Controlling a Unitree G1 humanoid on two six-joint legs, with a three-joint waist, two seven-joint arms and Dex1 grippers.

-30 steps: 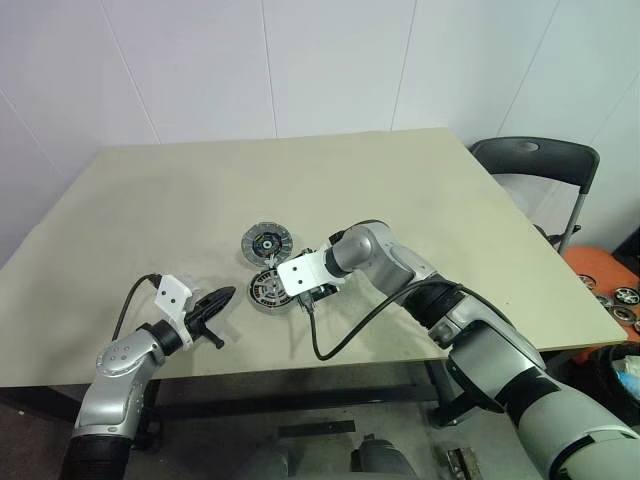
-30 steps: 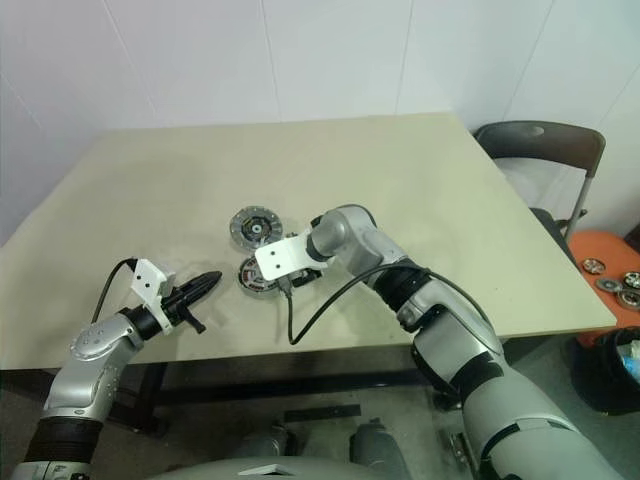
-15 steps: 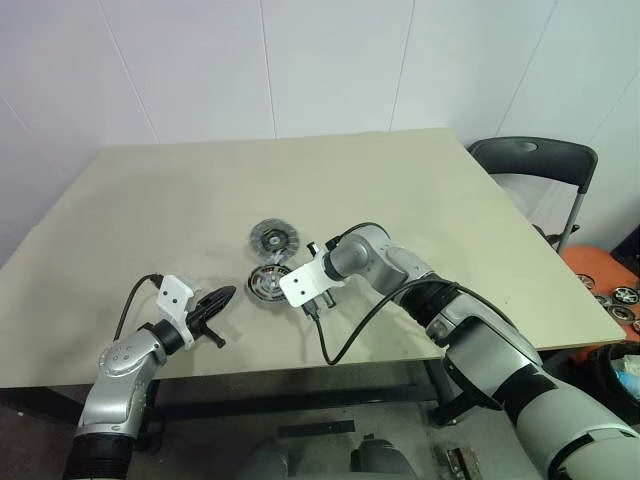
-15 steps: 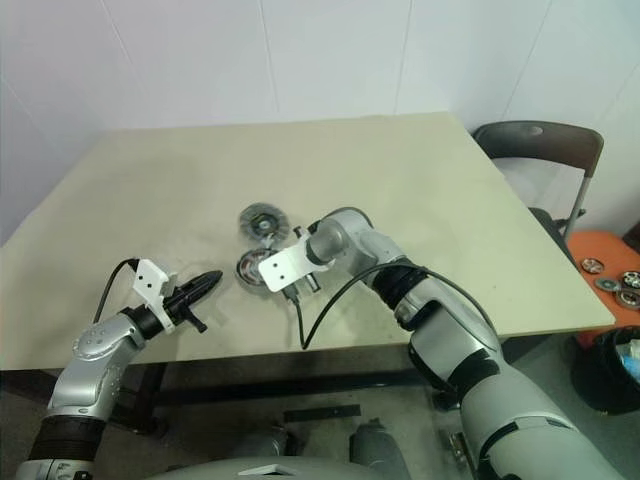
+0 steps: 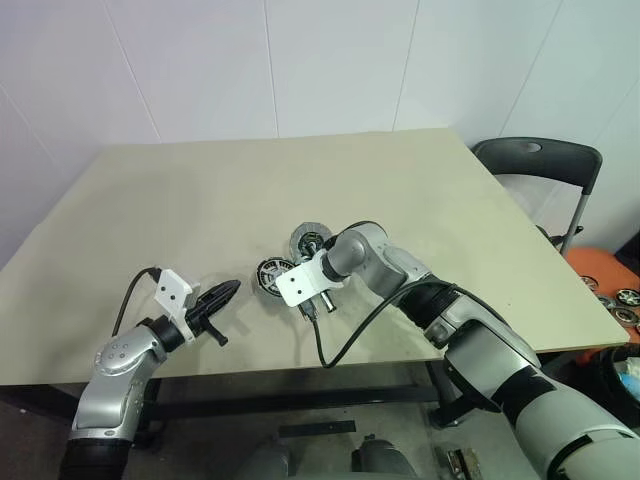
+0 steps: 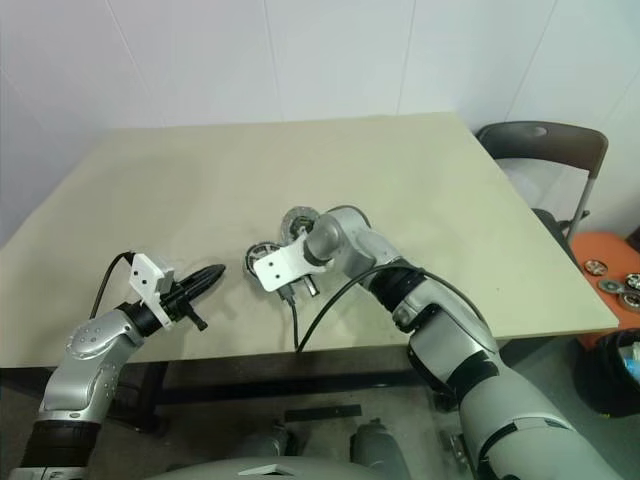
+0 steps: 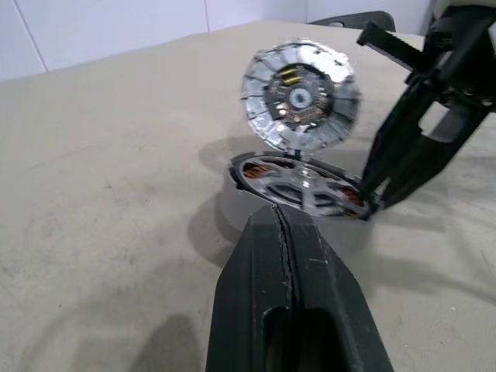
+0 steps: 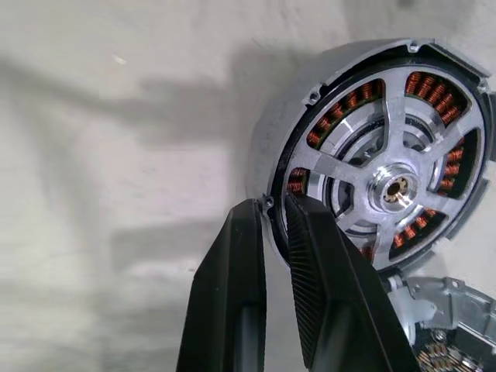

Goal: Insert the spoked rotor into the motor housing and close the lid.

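Spoked rotor point(image 5: 272, 274) shows from the head as a small disc near the table's point(image 5: 150, 220) front edge, half covered by the right gripper's point(image 5: 292, 284) white bracket. From the left wrist, the left gripper point(image 7: 283, 221) is pressed together and the lid point(image 7: 301, 97) stands tilted just behind. The right wrist shows silvery arms around a hub over copper windings, with black fingers point(image 8: 232, 263) pinching the motor housing's point(image 8: 288, 128) rim.

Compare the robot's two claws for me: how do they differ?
The left gripper is shut on nothing; the right gripper pinches the motor housing's rim. The left gripper points level, apart from it; the right gripper angles down. Both have two black fingers.
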